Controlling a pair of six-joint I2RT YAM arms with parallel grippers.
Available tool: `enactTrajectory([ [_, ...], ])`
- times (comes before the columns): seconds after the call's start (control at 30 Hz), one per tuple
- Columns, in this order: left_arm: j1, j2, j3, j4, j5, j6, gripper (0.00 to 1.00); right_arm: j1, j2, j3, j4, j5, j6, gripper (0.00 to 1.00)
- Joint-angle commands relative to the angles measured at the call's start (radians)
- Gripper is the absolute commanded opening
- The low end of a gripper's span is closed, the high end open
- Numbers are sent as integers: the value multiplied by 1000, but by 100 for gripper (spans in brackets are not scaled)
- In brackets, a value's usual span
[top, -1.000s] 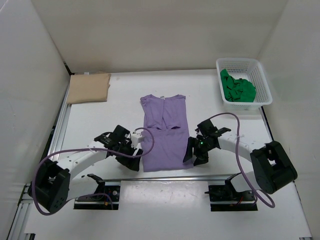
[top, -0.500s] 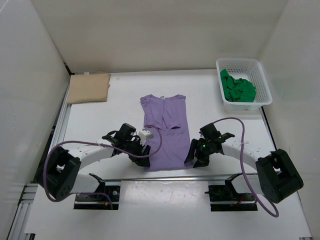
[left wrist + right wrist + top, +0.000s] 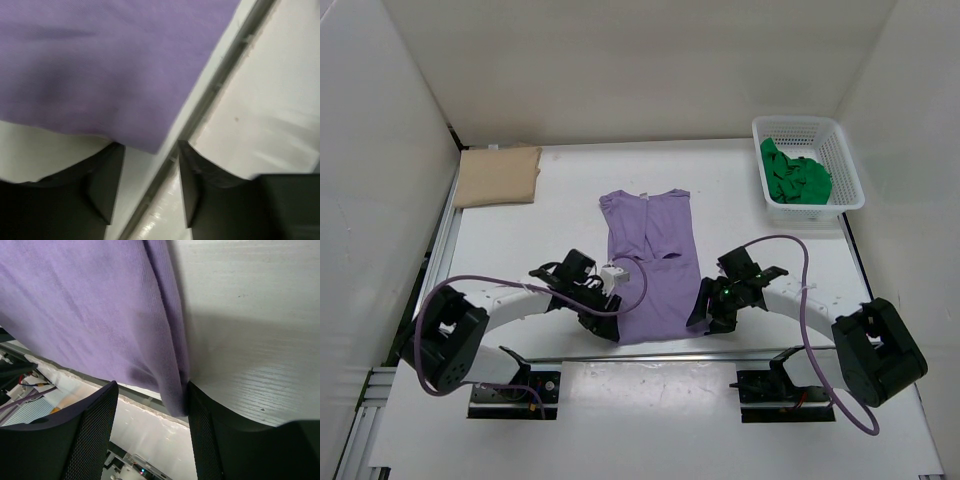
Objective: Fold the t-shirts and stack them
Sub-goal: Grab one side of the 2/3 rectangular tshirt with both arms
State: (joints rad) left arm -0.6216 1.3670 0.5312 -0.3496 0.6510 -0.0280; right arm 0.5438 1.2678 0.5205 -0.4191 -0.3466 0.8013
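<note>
The light purple t-shirt [image 3: 650, 270] lies lengthwise mid-table, sleeves folded in. My left gripper [image 3: 611, 325] sits at its near left corner. In the left wrist view the shirt's corner [image 3: 115, 75] reaches the tips of my open left gripper [image 3: 150, 145], whose jaws have a clear gap between them. My right gripper [image 3: 706, 311] is at the near right corner. In the right wrist view the purple hem [image 3: 172, 390] droops between the jaws of my open right gripper [image 3: 152, 383] and rests against the right finger [image 3: 215, 440]. The tan t-shirt [image 3: 498, 176] lies folded at the back left. The green t-shirt [image 3: 795, 175] is bunched in the basket.
A white lattice basket [image 3: 847, 165] stands at the back right. White walls close in the table on three sides. The table's near edge with its metal rail [image 3: 650, 352] runs just below the purple shirt's hem, also in the left wrist view as the rail [image 3: 220, 85].
My left gripper has slid right to the shirt's near left corner and its jaws have narrowed. My right gripper has edged slightly toward the near right corner.
</note>
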Motion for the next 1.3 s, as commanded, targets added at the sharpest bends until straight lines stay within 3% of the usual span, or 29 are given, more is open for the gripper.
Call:
enactTrajectory([
  [0.0, -30, 64, -4, -267, -119, 28, 62, 4, -8, -30, -14, 46, -40, 62],
  [0.1, -56, 107, 42, -267, -139, 28, 69, 4, -8, -39, -14, 46, -50, 60],
  [0.23, -56, 171, 82, -244, -126, 28, 65, 4, 10, -39, -14, 37, -59, 51],
  [0.33, -67, 208, 82, -233, -126, 28, 47, 4, 21, -28, -3, 17, -59, 38],
  [0.37, -67, 208, 82, -233, -126, 28, 38, 4, 21, -28, -3, 17, -71, 32],
  [0.4, -67, 217, 82, -233, -146, 28, 20, 4, 21, -28, -3, 17, -71, 26],
  [0.43, -67, 218, 82, -233, -146, 28, 12, 4, 30, -17, -3, 6, -80, 20],
  [0.47, -67, 218, 93, -233, -155, 28, 10, 4, 30, -17, -3, -6, -89, 11],
  [0.57, -67, 208, 131, -233, -156, 28, 10, 4, 30, 12, -19, -15, -109, 0],
  [0.8, -67, 100, 259, -279, -128, 28, 10, 4, -42, 96, -184, -15, -161, 0],
  [0.97, -26, -23, 297, -457, -163, 28, 10, 4, -146, 240, -388, 9, -181, 0],
  [1.17, 158, -33, 444, -575, -148, 28, 10, -39, -102, 458, -458, 6, -232, 0],
  [1.27, 259, 18, 565, -588, -139, 28, 10, -103, 58, 605, -487, -14, -300, 0],
])
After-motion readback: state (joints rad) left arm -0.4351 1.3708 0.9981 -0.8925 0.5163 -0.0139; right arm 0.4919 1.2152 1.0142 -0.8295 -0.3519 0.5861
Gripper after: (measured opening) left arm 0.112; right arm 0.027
